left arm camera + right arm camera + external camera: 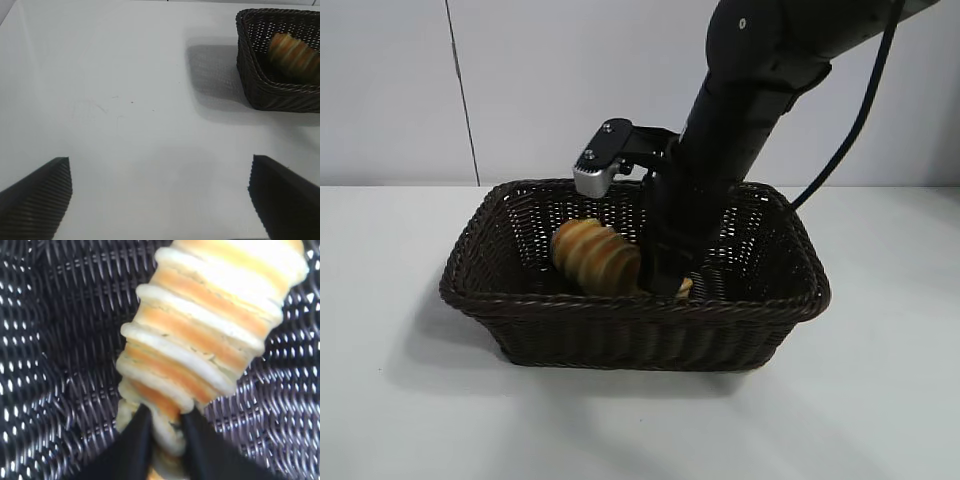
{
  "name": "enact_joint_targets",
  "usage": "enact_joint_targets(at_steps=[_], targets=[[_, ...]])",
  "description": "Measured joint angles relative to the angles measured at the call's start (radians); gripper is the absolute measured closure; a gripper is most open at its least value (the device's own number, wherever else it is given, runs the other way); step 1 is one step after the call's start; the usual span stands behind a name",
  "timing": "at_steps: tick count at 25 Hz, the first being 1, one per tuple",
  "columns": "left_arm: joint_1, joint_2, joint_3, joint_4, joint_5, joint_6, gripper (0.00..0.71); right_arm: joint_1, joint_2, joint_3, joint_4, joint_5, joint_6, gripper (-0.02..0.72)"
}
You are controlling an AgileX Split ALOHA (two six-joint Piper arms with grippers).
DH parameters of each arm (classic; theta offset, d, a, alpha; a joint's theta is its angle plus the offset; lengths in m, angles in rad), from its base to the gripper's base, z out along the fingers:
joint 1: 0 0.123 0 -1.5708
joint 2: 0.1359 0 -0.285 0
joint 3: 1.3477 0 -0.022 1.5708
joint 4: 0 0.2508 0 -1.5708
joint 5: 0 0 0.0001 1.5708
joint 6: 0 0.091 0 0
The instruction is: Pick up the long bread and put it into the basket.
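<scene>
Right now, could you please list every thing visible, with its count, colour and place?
long bread: one, golden-tan with orange-brown ridges, inside the basket, one end between the right end effector's fingers.
basket: one, dark brown wicker, on the table.
table: one, white, under everything.
wall: one, pale grey, behind the table.
cable: one, black, hanging from the right arm.
right end effector: one, black, lowered into the basket.
left end effector: one, black, open above bare table, apart from the basket.

You have the basket [520,300] on the table [410,400], a little left of centre in the exterior view. The long bread [592,256] lies inside it, tilted, left of the right gripper [162,440], whose fingertips pinch its lower end.
</scene>
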Motion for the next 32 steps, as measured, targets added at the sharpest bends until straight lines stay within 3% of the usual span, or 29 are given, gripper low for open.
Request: enact_joint_targets(at_steps=[3,7,13,19,23,32], targets=[[0.0,0.0,0.0,0.0,0.0,0.0,0.016,0.0,-0.04,0.0,0.001,0.0,0.061,0.033],[0.0,0.0,0.0,0.0,0.0,0.0,0.016,0.0,-0.098,-0.039,-0.033,0.042,0.256,0.016],[0.0,0.0,0.0,0.0,0.0,0.0,0.016,-0.001,-0.11,-0.232,-0.128,0.258,0.594,0.009],[0.0,0.0,0.0,0.0,0.0,0.0,0.016,-0.071,-0.111,-0.444,-0.137,0.446,0.893,0.009],[0.0,0.0,0.0,0.0,0.0,0.0,0.016,-0.149,-0.111,-0.53,-0.157,0.534,0.941,0.009],[0.0,0.0,0.0,0.0,0.0,-0.001,0.016,-0.386,-0.111,-0.561,-0.255,0.621,0.945,0.008]])
